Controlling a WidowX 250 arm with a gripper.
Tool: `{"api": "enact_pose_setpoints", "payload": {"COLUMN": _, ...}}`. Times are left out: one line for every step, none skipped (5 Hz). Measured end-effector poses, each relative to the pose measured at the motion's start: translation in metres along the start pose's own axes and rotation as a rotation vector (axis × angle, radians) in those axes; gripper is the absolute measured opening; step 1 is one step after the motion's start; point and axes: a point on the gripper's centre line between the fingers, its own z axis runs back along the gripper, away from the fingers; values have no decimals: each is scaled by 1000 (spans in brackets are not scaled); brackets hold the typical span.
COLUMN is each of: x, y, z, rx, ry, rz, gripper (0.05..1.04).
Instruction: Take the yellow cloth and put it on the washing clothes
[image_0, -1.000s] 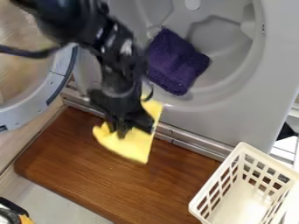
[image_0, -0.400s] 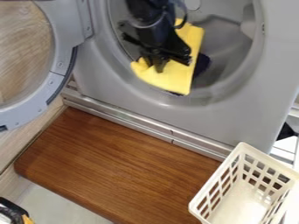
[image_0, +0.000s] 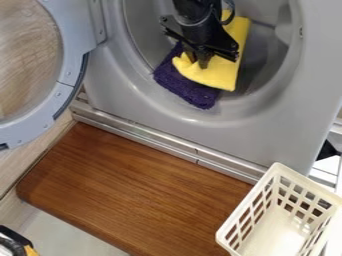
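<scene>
- The yellow cloth (image_0: 226, 75) is in the round mouth of the grey washing machine (image_0: 267, 129), partly over the purple cloth (image_0: 177, 85), with its lower edge resting on it and its upper part rising behind the gripper.
- The gripper (image_0: 198, 62) hangs down from the top of the view, its fingers nearly together, pinching a fold of the yellow cloth between them.
- The purple cloth lies at the lower part of the opening, showing to the left of the yellow cloth and below it.
- The machine's door (image_0: 69, 75) is swung out to the left, and a wood grain shows through its round window (image_0: 27, 55).
- A shiny metal strip (image_0: 160, 142) runs at a slant along the foot of the machine.
- Below it is a brown wooden board (image_0: 133, 192) with streaky grain and a rounded corner at the left.
- A white plastic basket (image_0: 246, 212) with slotted sides stands at the lower right, overlapping the board.
- Pale floor (image_0: 57, 232) shows at the lower left, beside a black and yellow object (image_0: 15, 240) in the corner.
</scene>
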Motion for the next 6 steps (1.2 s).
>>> {"api": "enact_pose_setpoints", "payload": {"x": 3, "y": -4, "z": -13, "rx": -24, "ry": -18, "rz": 17, "gripper": 68}}
{"api": "enact_pose_setpoints", "payload": {"x": 1, "y": -4, "z": -23, "rx": -14, "ry": 2, "rz": 13, "gripper": 94}}
{"api": "enact_pose_setpoints", "payload": {"x": -2, "y": -4, "z": -30, "rx": -1, "ry": 42, "rz": 17, "gripper": 261}}
{"api": "enact_pose_setpoints", "payload": {"x": -3, "y": -3, "z": -30, "rx": 7, "ry": 41, "rz": 11, "gripper": 544}}
{"api": "enact_pose_setpoints", "payload": {"x": 0, "y": -3, "z": -20, "rx": 16, "ry": 23, "rz": 2, "gripper": 854}}
{"api": "enact_pose_setpoints", "payload": {"x": 0, "y": -1, "z": 1, "rx": 17, "ry": -12, "rz": 8, "gripper": 1005}}
